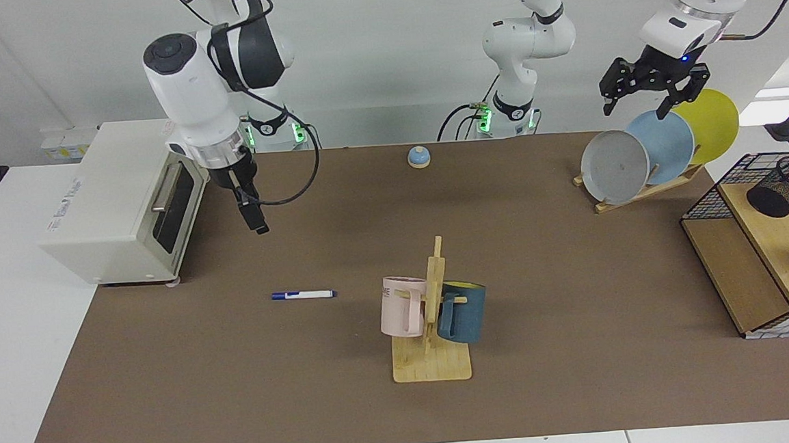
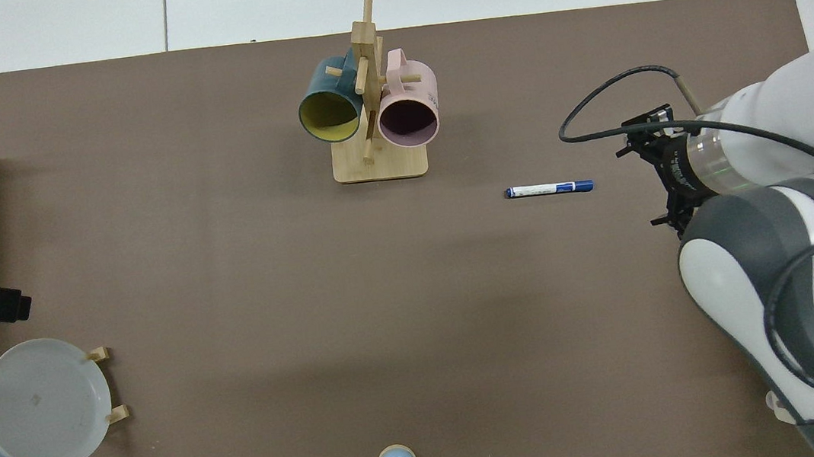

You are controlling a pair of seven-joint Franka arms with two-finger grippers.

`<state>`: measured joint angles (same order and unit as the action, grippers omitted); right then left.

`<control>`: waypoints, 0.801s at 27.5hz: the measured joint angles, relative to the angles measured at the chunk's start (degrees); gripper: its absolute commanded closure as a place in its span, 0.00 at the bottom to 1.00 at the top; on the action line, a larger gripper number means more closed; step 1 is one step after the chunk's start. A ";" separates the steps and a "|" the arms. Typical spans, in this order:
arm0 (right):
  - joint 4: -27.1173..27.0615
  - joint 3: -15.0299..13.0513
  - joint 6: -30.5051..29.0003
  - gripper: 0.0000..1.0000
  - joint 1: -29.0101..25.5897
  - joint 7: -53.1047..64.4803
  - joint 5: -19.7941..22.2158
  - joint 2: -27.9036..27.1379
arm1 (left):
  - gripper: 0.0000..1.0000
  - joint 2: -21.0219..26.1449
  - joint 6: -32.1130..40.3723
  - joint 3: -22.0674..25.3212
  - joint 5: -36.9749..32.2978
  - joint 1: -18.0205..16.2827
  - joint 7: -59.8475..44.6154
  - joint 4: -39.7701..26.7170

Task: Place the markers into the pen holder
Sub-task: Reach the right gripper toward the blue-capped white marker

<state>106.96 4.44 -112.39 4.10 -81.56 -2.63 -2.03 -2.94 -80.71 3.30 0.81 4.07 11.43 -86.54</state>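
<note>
The slim white marker with a dark blue cap [image 1: 302, 295] lies flat on the brown worktop [image 1: 351, 402], left of centre; the right claw [image 1: 255, 220] hangs above and behind it, apparently heading for a pickup, though whether it is spread I cannot tell; the left claw [image 1: 638, 102] waits spread at upper right over the plates; the small black wire-mesh pen holder [image 1: 784, 186] stands at far right, well apart.

Lighting: bright, even, overhead; soft diffuse shadows on the brown mat [image 1: 582, 374] behind the mug rack [image 1: 430, 329] and beside the toaster oven [image 1: 119, 204]. Glare: white patch at the facing view's far right edge. Focus: both views sharp; no motion blur; slight edge distortion only
</note>
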 measured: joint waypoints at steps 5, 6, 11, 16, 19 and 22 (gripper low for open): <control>4.59 -0.46 -6.69 0.00 -0.76 -3.22 -0.01 -2.26 | 0.00 -0.16 0.99 0.26 0.00 -0.05 -0.05 0.00; 4.78 -0.50 -7.33 0.00 -0.81 -4.07 -0.01 -2.69 | 0.00 -0.18 1.21 0.28 0.00 -0.05 -0.05 0.00; 5.01 -0.22 -8.55 0.00 -0.54 -7.20 -0.01 -4.98 | 0.00 -0.29 2.36 0.29 0.00 -0.05 -0.07 0.00; 5.24 0.14 -10.24 0.00 -0.08 -9.29 -0.12 -7.76 | 0.00 -0.31 2.69 0.40 0.00 -0.05 -0.08 0.00; 5.37 0.17 -12.47 0.00 0.64 -11.08 -0.34 -9.55 | 0.00 -0.32 2.70 0.69 0.00 -0.08 -0.08 0.00; 5.45 0.21 -15.34 0.00 1.40 -13.35 -0.37 -11.57 | 0.00 -0.33 2.78 0.95 -0.01 -0.28 -0.08 0.00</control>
<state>112.41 4.65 -127.73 5.50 -94.91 -3.00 -13.60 -3.26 -77.93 4.24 0.80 3.79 11.35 -86.54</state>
